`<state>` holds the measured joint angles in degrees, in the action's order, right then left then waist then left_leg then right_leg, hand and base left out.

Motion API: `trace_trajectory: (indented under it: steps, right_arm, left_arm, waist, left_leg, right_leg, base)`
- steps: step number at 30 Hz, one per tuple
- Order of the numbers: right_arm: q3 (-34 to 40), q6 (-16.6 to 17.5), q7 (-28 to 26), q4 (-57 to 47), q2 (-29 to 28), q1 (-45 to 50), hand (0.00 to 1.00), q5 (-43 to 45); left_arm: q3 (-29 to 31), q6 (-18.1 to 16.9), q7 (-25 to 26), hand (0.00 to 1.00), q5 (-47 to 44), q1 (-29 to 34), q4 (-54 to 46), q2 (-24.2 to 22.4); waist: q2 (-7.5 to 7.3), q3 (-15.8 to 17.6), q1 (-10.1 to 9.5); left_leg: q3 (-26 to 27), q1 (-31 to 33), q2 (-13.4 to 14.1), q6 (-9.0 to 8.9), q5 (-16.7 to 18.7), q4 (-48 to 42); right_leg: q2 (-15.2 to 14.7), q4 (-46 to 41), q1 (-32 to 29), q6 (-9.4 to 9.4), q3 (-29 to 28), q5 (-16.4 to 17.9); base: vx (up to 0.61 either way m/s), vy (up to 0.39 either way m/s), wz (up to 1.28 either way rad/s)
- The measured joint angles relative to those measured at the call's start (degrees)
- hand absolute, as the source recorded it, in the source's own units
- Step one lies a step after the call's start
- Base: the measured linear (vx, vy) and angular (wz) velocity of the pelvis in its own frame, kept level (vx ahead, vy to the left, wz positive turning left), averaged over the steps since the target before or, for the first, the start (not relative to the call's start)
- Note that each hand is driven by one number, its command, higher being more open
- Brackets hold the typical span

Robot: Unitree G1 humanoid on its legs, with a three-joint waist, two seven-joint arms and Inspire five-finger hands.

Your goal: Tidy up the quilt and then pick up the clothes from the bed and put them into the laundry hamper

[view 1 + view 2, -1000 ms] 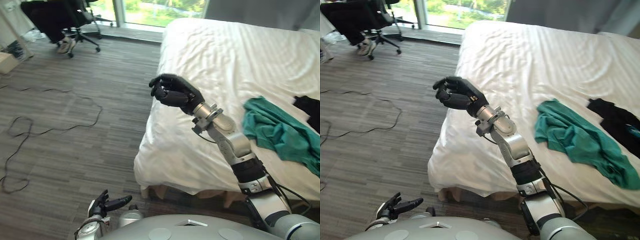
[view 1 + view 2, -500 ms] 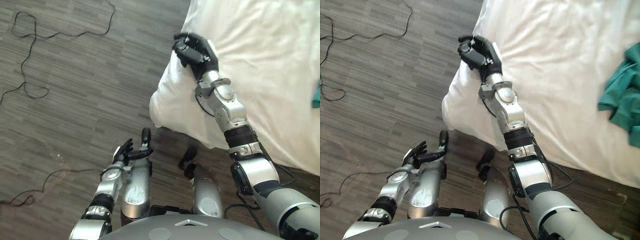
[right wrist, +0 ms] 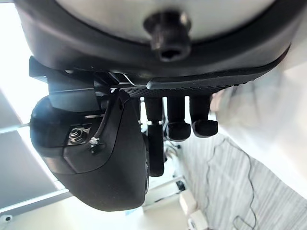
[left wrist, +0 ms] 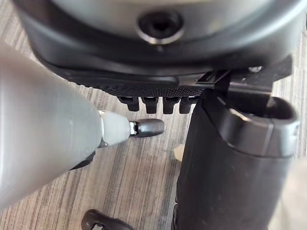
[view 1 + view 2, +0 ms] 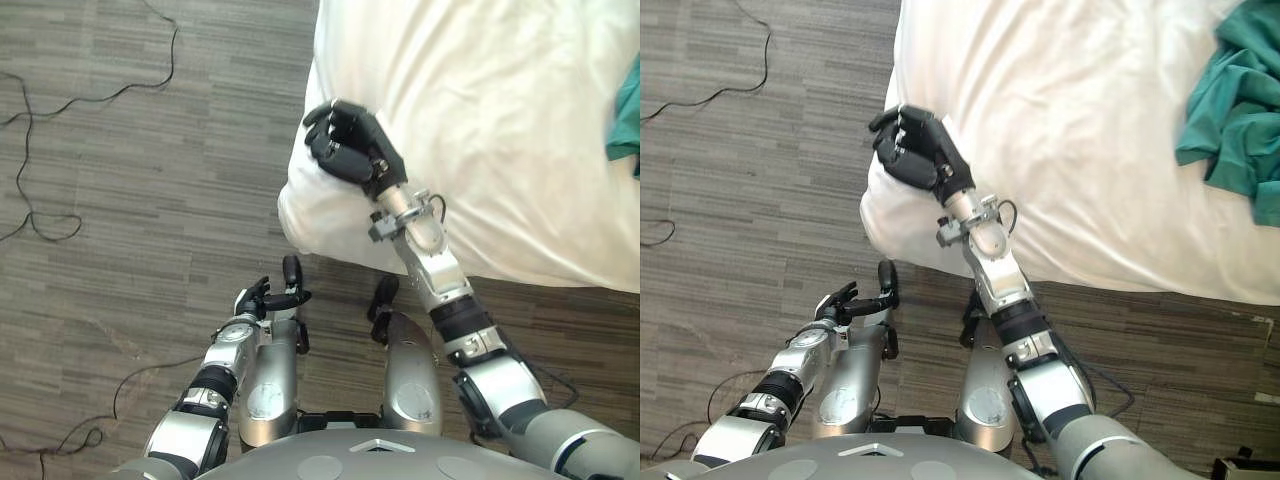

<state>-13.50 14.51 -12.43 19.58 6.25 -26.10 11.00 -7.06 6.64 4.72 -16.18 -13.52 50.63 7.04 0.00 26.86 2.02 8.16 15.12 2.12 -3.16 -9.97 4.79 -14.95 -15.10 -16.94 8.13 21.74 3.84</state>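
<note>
Quilt, white, covers bed to its corner edge; R hand, fingers curled on nothing, is at that corner. Green clothes lie on quilt far right. L hand hangs relaxed, low over floor.

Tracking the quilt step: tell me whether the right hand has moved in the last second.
Yes. Judged against the quilt, the right hand has come down along its left edge to its near corner.

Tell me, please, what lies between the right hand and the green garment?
Between the right hand and green garment lies only bare, wrinkled white quilt, seen in the right eye view.
</note>
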Motion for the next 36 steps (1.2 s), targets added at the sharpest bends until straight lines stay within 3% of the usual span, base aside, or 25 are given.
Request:
trace_trajectory:
  steps: [10,13,18,23,25,27,31,33,36]
  right_arm:
    - [-6.77,1.50,-5.98,3.98,-0.95,6.31,0.00,-1.11]
    - [-8.80,1.13,-7.26,6.96,-1.67,9.05,0.00,3.01]
    - [-13.45,-5.80,-9.75,9.17,-1.92,16.06,0.00,12.70]
    - [-21.27,-11.34,-15.12,9.06,-1.41,20.65,0.00,18.97]
    - [-27.70,-13.37,-17.22,7.47,-1.41,21.11,0.00,21.26]
    - [-31.07,-13.57,-17.50,2.79,-1.40,21.44,0.00,22.98]
    - [-30.28,-10.95,-15.21,-8.14,-2.15,21.00,0.00,28.82]
    - [-26.14,-8.16,-9.99,-11.29,-3.92,19.15,0.00,31.18]
    - [-21.34,-7.36,-1.83,-11.29,-5.22,17.04,0.00,32.87]
  left_arm:
    - [-4.06,-0.17,0.02,1.00,0.02,1.60,0.60,-0.58]
    - [-4.66,-0.01,-0.14,1.00,0.06,4.65,0.56,-0.55]
    - [-6.14,1.93,-0.85,1.00,0.19,12.56,0.55,-0.39]
    - [-6.12,2.72,-2.00,1.00,1.23,14.49,0.57,0.43]
    - [-6.04,2.51,-3.29,1.00,2.91,15.29,0.62,1.48]
    - [-5.98,1.87,-3.87,1.00,4.05,15.92,1.18,2.11]
    - [-5.95,-0.58,-4.38,1.00,6.86,16.24,3.60,2.66]
    - [-5.49,-1.71,-4.37,1.00,7.60,16.37,4.80,3.06]
    - [-5.57,-3.11,-4.51,1.00,7.73,16.41,5.80,3.09]
  waist:
    - [-0.41,-0.58,3.00]
    - [-0.35,-4.23,2.91]
    - [-0.40,-12.63,2.51]
    - [-1.08,-15.24,1.06]
    - [-1.70,-16.00,0.98]
    - [-2.14,-16.71,0.90]
    - [-2.06,-18.54,0.03]
    - [-1.90,-18.89,-0.13]
    - [-1.51,-19.17,-0.28]
  left_leg:
    - [2.98,-9.52,-0.88,-0.29,3.53,-0.01]
    - [3.61,-12.01,-0.84,-0.47,4.69,-0.01]
    - [4.36,-17.84,-0.60,-0.51,7.80,0.00]
    - [4.80,-21.26,0.47,-1.09,8.55,0.01]
    - [4.77,-22.84,1.49,-1.69,9.02,0.01]
    - [4.79,-23.45,1.88,-1.80,9.09,0.01]
    - [4.93,-23.90,2.58,-1.85,9.13,0.01]
    - [5.18,-24.78,2.68,-1.85,9.12,0.01]
    - [6.42,-25.47,2.72,-1.85,9.13,0.01]
  right_leg:
    - [0.70,6.92,11.21,1.78,-1.19,-1.03]
    - [1.18,9.81,15.18,1.95,-0.60,-1.13]
    - [2.24,14.41,23.18,1.95,0.23,-1.13]
    - [3.32,14.34,26.75,1.92,0.24,-1.16]
    - [4.20,14.23,28.43,1.91,0.24,-1.16]
    - [4.36,14.20,29.23,1.91,0.24,-1.16]
    - [4.91,14.14,29.56,1.89,0.15,-1.18]
    - [4.95,14.08,30.31,1.89,0.01,-1.18]
    - [4.84,14.04,30.11,1.88,-1.35,-1.18]
  base:
    - [0.15,-0.001,-0.14]
    - [0.16,-0.022,-0.01]
    - [0.19,-0.023,0.00]
    - [0.09,-0.052,0.04]
    - [0.06,-0.091,0.04]
    - [0.04,-0.068,0.05]
    - [0.03,-0.067,0.01]
    - [0.01,-0.036,-0.02]
    - [-0.03,-0.020,-0.21]
